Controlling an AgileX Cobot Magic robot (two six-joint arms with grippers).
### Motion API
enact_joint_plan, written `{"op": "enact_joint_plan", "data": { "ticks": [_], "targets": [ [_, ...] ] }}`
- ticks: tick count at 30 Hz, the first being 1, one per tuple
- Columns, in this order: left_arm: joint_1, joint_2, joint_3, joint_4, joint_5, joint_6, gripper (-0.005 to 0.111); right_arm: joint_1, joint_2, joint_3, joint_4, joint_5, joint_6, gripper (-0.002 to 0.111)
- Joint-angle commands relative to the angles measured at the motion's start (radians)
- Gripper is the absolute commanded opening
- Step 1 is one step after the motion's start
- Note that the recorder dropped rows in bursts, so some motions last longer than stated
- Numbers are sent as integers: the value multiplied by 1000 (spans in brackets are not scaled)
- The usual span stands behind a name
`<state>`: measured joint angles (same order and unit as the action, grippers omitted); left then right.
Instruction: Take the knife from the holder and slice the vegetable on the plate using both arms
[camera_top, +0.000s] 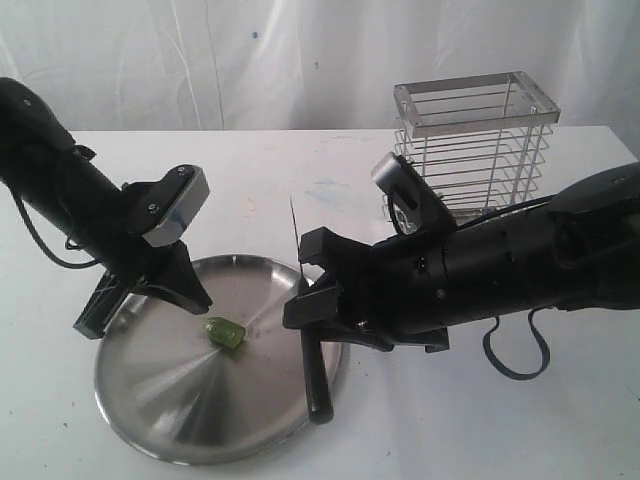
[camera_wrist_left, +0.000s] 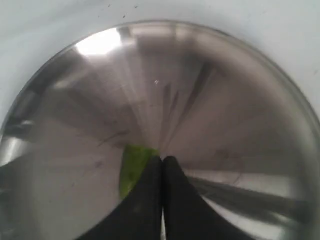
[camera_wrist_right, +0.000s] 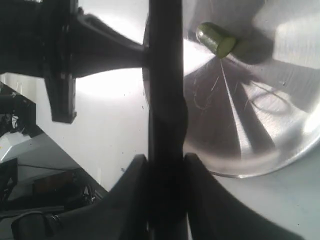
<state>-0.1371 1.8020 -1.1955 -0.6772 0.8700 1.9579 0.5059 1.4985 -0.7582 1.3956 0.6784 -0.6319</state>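
Knife (camera_top: 316, 380): slim, with a black round matte handle and a narrow dark blade, thin as a line in the exterior view. Sits clamped by the handle in the right gripper (camera_top: 308, 300), jaws narrowed on it, blade pointing up and away toward the back of the white table (camera_top: 450, 430), handle end low at the right rim of the plate (camera_top: 170, 400); cannot tell whether touching the rim. Stands well apart from the holder (camera_top: 475, 150), a tall box of shiny steel wire with horizontal bars and a flat frame on top, at the back right of the table. Plate round, of polished steel, with shallow raised rim, fine scratches and streaky reflections. On it, near the middle, the vegetable (camera_top: 225, 333): a small glossy green chunk, roughly cylindrical, with one paler cut face in the right wrist view. Left gripper (camera_wrist_left: 162, 161) fully closed, black tips pressed together and holding nothing, just beside the vegetable and partly covering it in the left wrist view. Left arm (camera_top: 60, 180) and right arm (camera_top: 520, 270): bulky, dark, matte casing, with a black cable loop under the right one.
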Motion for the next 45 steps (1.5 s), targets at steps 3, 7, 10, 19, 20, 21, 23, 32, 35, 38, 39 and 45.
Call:
{"op": "enact_joint_plan", "data": {
  "ticks": [3,7,10,19,20,21,23,32,35,38,39,45],
  "targets": [
    [-5,43,-6,5,-103,155,18,-7,-11,3,-3,70,-41,0],
    [-5,67,-6,-24,-138,155,40,-7,-11,3,-3,82,-41,0],
    [-5,72,-6,-71,-155,155,53,-7,-11,3,-3,82,-41,0],
    [-10,100,-4,-78,-129,155,58,-7,-11,3,-3,74,-45,0],
    [-15,107,-4,-74,-131,155,58,-7,-11,3,-3,74,-45,0],
    [-17,112,-4,-72,-138,155,58,-7,-11,3,-3,74,-45,0],
    [-25,118,-4,-69,-145,155,58,-7,-11,3,-3,77,-45,0],
    [-26,158,-4,-62,-142,155,58,-7,-11,3,-3,75,-45,0],
    [-26,160,-4,-54,-144,155,58,-7,-11,3,-3,77,-45,0],
    [-26,162,-4,-54,-146,155,58,-7,-11,3,-3,77,-45,0],
    [-26,162,-4,-54,-146,155,58,-7,-11,3,-3,74,-45,0],
    [-26,180,-4,-54,-158,155,52,-7,-11,3,-1,77,-45,0]
  ]
}}
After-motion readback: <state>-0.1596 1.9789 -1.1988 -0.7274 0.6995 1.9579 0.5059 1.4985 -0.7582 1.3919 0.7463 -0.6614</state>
